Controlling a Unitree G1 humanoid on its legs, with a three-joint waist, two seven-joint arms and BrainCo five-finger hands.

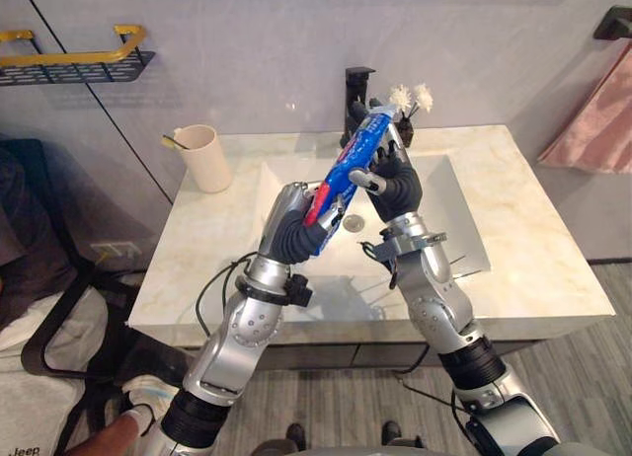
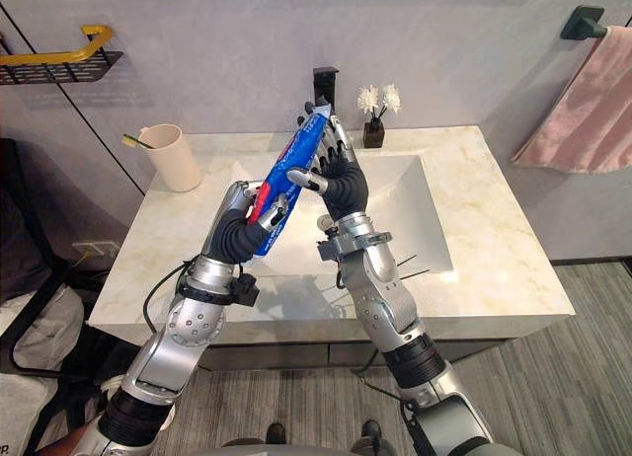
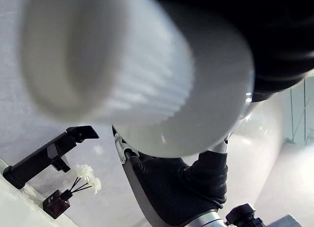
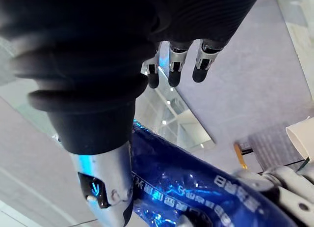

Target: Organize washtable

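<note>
1. Held up over the sink (image 1: 449,214), well clear of the countertop (image 1: 538,268): a blue toothpaste tube (image 1: 348,165), slanting from low left to high right between both hands.
2. Left hand (image 1: 294,217) clenched round the tube's lower end (white ribbed cap (image 3: 122,74) right up against its wrist camera).
3. Right hand (image 1: 397,178) released, fingers straight and laid up along the tube's upper part, thumb beside it; steadying rather than gripping, as far as can be judged.
4. Step in hand, probably: passing or re-gripping the tube before stowing it.
5. Next: settle on one firm grasp, free the other hand, then carry the tube toward the beige cup (image 1: 205,158) at the counter's back left, likely its home.
</note>
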